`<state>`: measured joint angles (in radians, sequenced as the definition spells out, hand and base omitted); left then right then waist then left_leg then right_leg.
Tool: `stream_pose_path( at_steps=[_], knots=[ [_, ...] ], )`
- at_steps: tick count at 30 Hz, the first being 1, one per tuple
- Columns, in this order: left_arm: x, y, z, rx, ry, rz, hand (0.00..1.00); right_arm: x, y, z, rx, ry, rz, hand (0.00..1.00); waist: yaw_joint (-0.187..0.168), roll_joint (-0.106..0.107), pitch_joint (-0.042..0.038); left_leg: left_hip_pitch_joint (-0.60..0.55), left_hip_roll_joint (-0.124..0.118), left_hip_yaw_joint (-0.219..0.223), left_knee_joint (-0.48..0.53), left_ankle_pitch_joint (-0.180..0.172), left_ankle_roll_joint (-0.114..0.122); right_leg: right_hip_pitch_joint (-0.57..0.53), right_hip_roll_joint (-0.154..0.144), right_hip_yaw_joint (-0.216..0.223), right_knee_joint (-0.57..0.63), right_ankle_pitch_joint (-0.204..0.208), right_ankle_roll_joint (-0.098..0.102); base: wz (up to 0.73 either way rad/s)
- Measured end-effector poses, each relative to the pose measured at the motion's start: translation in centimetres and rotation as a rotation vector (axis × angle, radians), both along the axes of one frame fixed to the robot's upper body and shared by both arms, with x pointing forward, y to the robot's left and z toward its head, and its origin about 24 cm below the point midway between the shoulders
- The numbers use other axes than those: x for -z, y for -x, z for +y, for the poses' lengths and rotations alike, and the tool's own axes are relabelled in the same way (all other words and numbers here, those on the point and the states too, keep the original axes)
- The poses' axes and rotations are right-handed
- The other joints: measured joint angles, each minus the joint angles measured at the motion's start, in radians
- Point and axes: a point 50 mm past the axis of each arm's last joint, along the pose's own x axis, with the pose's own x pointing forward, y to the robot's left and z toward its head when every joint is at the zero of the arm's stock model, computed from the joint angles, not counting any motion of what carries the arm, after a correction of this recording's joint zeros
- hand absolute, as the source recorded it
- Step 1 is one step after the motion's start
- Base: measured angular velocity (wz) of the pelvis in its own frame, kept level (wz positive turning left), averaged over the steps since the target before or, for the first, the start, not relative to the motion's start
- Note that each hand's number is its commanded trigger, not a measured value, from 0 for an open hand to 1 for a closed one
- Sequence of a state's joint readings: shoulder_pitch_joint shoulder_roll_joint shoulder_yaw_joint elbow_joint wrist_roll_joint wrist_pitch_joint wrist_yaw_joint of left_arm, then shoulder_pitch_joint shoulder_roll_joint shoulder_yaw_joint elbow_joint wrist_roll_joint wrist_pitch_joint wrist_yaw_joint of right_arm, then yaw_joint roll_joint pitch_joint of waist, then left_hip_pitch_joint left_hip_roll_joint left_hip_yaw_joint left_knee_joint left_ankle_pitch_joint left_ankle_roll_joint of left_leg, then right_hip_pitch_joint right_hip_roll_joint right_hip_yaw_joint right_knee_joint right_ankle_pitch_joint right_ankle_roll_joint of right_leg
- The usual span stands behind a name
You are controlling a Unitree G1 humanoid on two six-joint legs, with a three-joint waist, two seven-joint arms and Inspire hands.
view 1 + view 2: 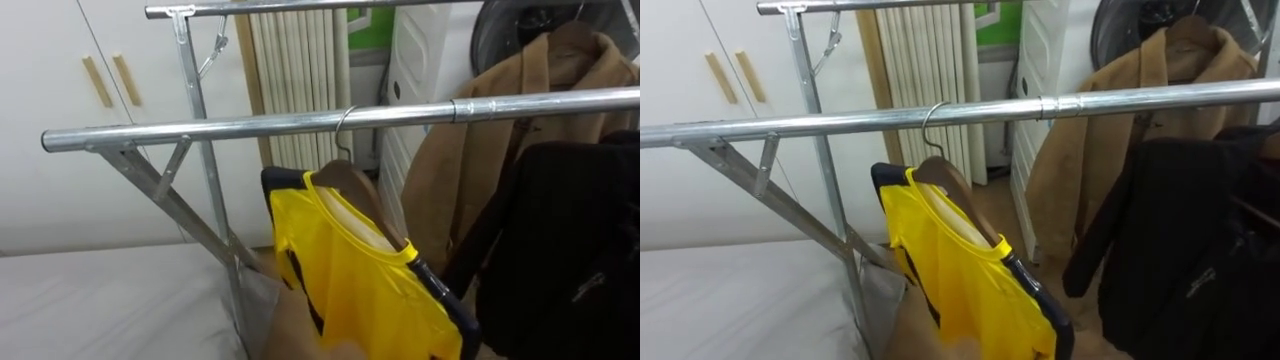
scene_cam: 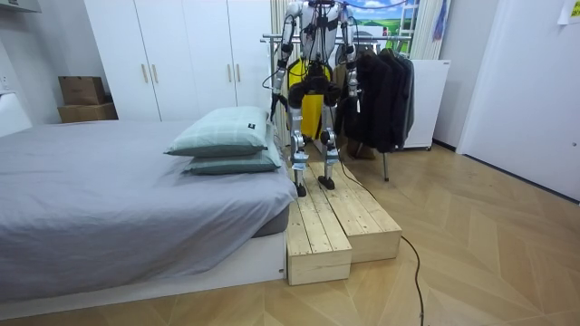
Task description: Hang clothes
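yellow shirt hangs from the rail; left hand and right hand hang below the rail, both open.

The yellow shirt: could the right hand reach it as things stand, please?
Probably yes: the shirt hangs on the front rail straight before the robot, with nothing visibly in front; the black coat hangs beside it.

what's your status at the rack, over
Left hand and right hand low at its sides. Yellow shirt on wooden hanger, hooked on steel rail. Black jacket hangs close on its right.
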<state>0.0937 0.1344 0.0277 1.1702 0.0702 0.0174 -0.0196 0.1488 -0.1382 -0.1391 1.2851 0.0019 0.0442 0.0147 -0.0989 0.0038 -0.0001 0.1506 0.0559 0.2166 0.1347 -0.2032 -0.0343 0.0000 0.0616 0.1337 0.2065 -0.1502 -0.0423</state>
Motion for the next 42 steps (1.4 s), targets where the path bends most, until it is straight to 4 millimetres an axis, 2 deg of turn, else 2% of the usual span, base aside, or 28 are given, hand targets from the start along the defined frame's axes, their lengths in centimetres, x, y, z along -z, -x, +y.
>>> stream_pose_path(
  at_steps=[6, 15, 24, 30, 35, 37, 41, 42],
  knots=[
    [-0.2, -1.4, -0.3, 0.026, 0.038, -0.059, 0.0, -0.2, -1.5, -0.2, -0.011, 0.014, -0.079, 0.0, -0.001, -0.009, 0.0002, 0.0, 0.0, 0.001, 0.0, 0.0, 0.0, -0.002, -0.001, -0.004, 0.0, 0.001, -0.001, -0.01],
    [-0.2, -1.2, -0.4, 0.033, 0.052, -0.073, 0.0, -0.4, -3.3, 0.3, 0.011, -0.016, -0.188, 0.0, 0.001, -0.018, -0.0008, 0.0, 0.001, 0.001, 0.0, 0.0, 0.0, -0.002, 0.0, -0.003, -0.002, -0.002, -0.003, 0.0],
    [0.0, 0.3, -0.3, 0.01, 0.052, -0.036, 0.0, -0.3, -2.1, 0.3, 0.087, -0.021, -0.183, 0.0, 0.018, -0.013, -0.0018, 0.002, 0.001, 0.001, 0.0, 0.0, 0.0, 0.004, 0.0, 0.0, -0.005, -0.002, -0.004, 0.0],
    [0.0, 0.4, -0.3, 0.009, 0.052, -0.033, 0.0, -0.2, -1.4, 0.5, 0.147, -0.024, -0.177, 0.0, 0.02, -0.014, 0.0001, 0.002, 0.001, -0.001, 0.0, 0.0, 0.0, 0.007, -0.003, -0.015, -0.002, -0.003, -0.005, 0.06],
    [0.1, 0.5, -0.3, 0.005, 0.048, -0.032, 0.0, -0.2, -1.3, 0.5, 0.174, -0.03, -0.178, 0.0, 0.022, -0.006, 0.0021, -0.001, 0.003, -0.003, 0.0, 0.0, 0.0, 0.006, -0.004, -0.026, -0.001, -0.005, -0.005, 0.06],
    [0.1, 0.5, -0.3, 0.006, 0.047, -0.031, 0.0, -0.2, -1.2, 0.5, 0.168, -0.031, -0.173, 0.0, 0.021, -0.005, 0.0017, -0.011, 0.005, -0.016, 0.0, -0.001, 0.0, 0.002, -0.005, -0.04, -0.001, -0.005, -0.006, 0.16],
    [0.1, 0.7, -0.3, -0.017, 0.051, -0.031, 0.0, -0.2, -1.7, 0.4, 0.128, -0.033, -0.161, 0.0, 0.029, 0.004, -0.0047, -0.038, 0.005, -0.04, 0.004, -0.001, 0.0, -0.015, -0.009, -0.067, 0.004, -0.006, -0.009, 0.22],
    [0.1, 0.8, -0.2, -0.021, 0.05, -0.031, 0.0, -0.2, -1.9, 0.3, 0.098, -0.029, -0.157, 0.0, 0.027, 0.004, -0.0046, -0.054, 0.005, -0.058, 0.018, -0.001, 0.0, -0.022, -0.013, -0.086, 0.013, -0.008, -0.012, 0.46]
  ],
)
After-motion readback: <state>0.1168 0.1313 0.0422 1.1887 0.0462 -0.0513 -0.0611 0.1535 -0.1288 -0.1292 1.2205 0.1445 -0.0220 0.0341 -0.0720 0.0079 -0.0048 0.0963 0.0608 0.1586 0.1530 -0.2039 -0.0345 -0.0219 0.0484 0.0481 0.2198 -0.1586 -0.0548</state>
